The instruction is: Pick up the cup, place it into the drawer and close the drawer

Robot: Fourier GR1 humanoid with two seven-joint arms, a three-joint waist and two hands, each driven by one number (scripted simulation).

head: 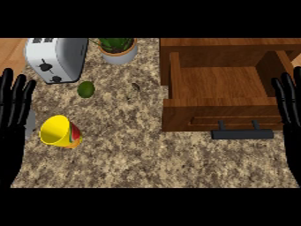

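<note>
A yellow cup (59,131) with red and green stripes stands upright on the speckled counter (146,154) at the left, its mouth facing up. The wooden drawer (221,86) stands pulled open at the upper right, nothing inside it, with a dark handle (242,133) on its front. My left hand (4,119) rests open at the left edge, fingers up, just left of the cup. My right hand (299,119) rests open at the right edge, beside the drawer's front corner. Neither hand holds anything.
A silver toaster (55,57) stands at the back left. A potted plant (118,48) sits beside it. A green avocado (86,89) lies just above the cup. The wooden cabinet body (234,46) surrounds the drawer at the back right.
</note>
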